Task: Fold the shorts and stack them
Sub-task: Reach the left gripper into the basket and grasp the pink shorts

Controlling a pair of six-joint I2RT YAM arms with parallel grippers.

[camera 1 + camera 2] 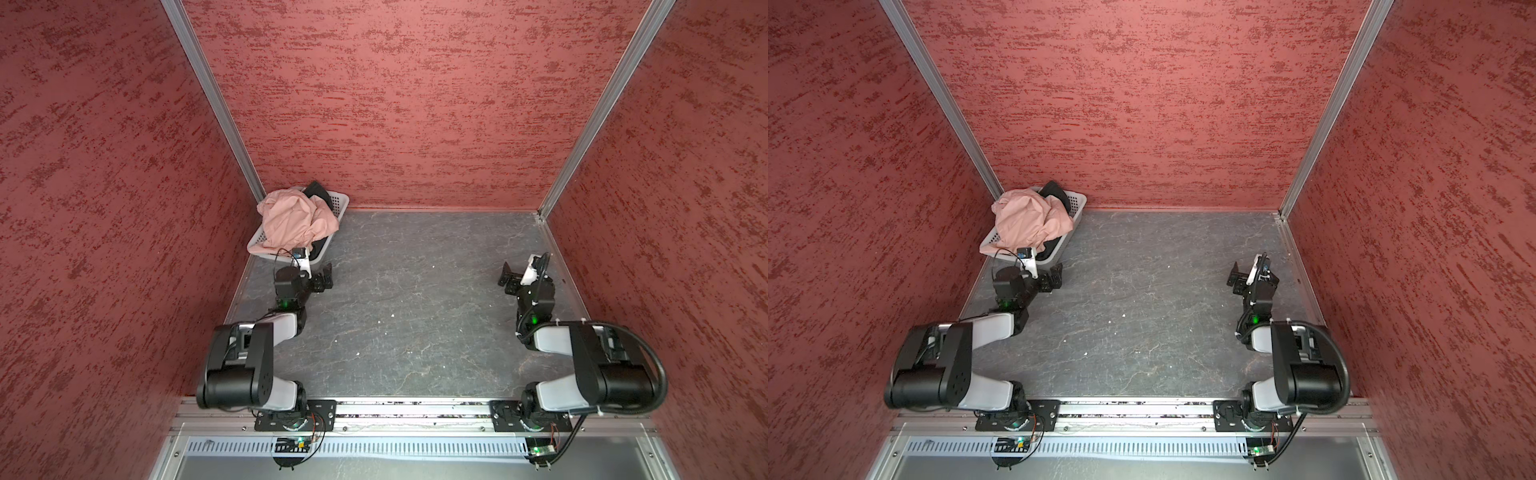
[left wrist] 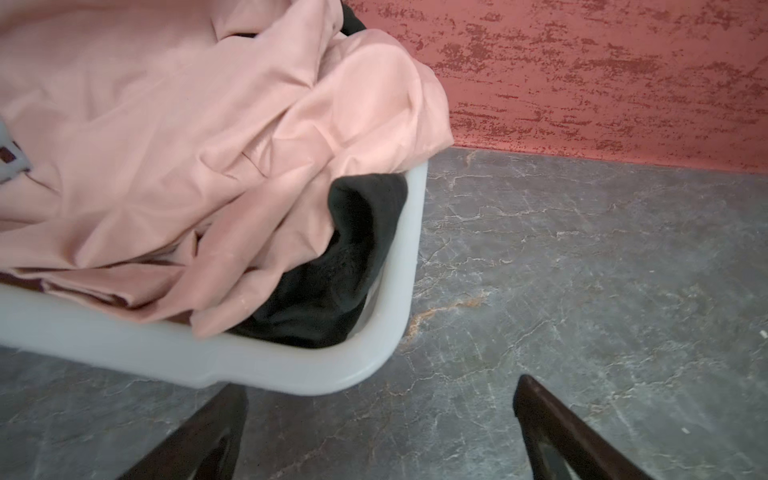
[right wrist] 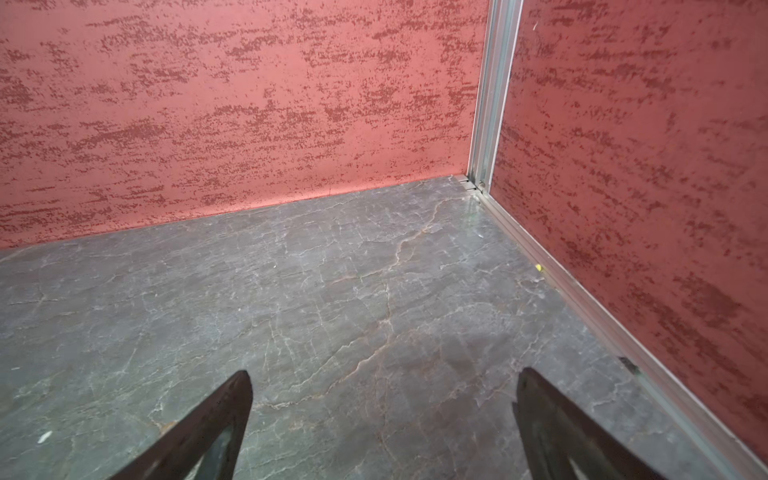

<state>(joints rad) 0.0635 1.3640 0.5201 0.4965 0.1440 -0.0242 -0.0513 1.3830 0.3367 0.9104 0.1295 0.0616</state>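
We see the crumpled dusty pink cloth shorts (image 1: pixel 297 222) heaped in the white perforated plastic basket (image 1: pixel 341 204), which sits in the far left corner of the grey marbled counter (image 1: pixel 415 316). One fold of them hangs over the basket's near rim. The plain black cloth shorts (image 2: pixel 361 249) lie under the pink pair, and we can see them at the basket's near corner and again at its far end. The left fingers (image 2: pixel 548 424) are spread wide just beside that near corner, gripping nothing. The right fingers (image 3: pixel 548 415) are also spread wide and grip nothing, well apart from the basket, near the red textured right wall (image 3: pixel 623 166).
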